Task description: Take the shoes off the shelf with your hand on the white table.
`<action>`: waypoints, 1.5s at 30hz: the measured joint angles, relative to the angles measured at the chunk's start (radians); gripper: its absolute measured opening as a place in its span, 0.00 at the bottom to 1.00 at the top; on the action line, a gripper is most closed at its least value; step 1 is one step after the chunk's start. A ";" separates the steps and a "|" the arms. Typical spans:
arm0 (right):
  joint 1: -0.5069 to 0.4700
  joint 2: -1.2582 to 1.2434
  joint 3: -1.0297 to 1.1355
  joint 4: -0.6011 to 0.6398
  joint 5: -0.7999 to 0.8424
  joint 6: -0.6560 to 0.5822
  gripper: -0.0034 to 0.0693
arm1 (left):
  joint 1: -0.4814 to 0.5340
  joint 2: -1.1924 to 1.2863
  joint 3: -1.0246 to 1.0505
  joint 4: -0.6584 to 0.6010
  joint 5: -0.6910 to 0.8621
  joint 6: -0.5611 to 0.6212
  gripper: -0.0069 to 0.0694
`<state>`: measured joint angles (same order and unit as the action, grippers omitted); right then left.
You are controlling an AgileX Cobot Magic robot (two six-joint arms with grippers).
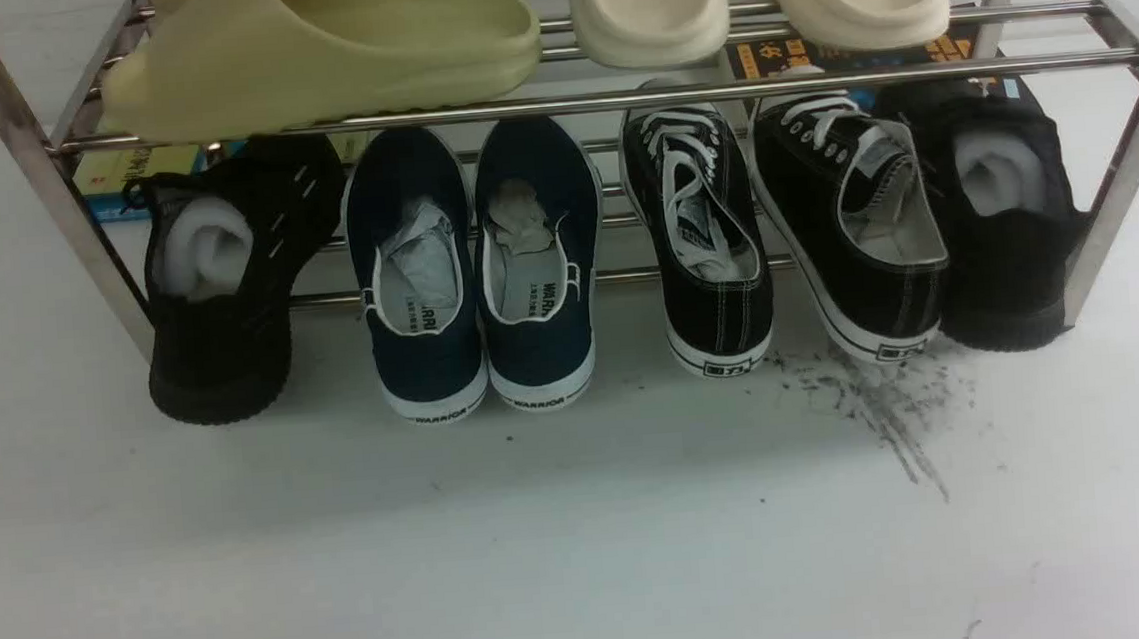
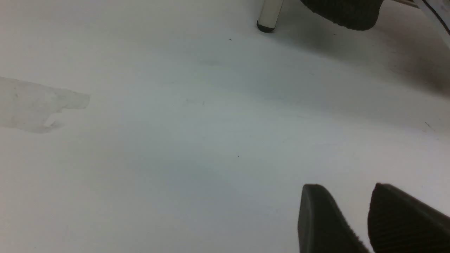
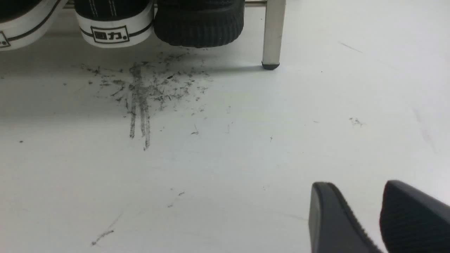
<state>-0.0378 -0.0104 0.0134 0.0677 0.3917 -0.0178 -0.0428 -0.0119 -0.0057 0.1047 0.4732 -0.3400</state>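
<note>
The shoes, black canvas sneakers with white laces, stand side by side on the lower tier of the chrome shelf [image 1: 614,101], one [image 1: 704,240] left of the other [image 1: 849,230], heels toward me. Their white heels [image 3: 114,23] show in the right wrist view. My right gripper [image 3: 357,183] hovers open over the white table [image 1: 585,539], apart from the shoes, with nothing between its fingers. In the left wrist view my left gripper [image 2: 348,186] is open over bare table, away from the shelf leg [image 2: 269,14]. Neither gripper shows in the front view.
Navy slip-ons [image 1: 481,266] and a black knit shoe [image 1: 221,284] sit left of the sneakers, another black knit shoe [image 1: 1004,219] right of them. Pale slides [image 1: 330,46] fill the top tier. Grey scuff streaks [image 3: 140,91] mark the table before the sneakers. A shelf leg [image 3: 272,35] stands beside them.
</note>
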 joint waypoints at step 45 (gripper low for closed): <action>0.000 0.000 0.000 0.080 0.000 0.030 0.37 | 0.000 0.000 0.000 0.000 0.000 0.000 0.40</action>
<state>-0.0378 -0.0104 0.0134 0.1479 0.3917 0.0127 -0.0428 -0.0119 -0.0057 0.1047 0.4732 -0.3400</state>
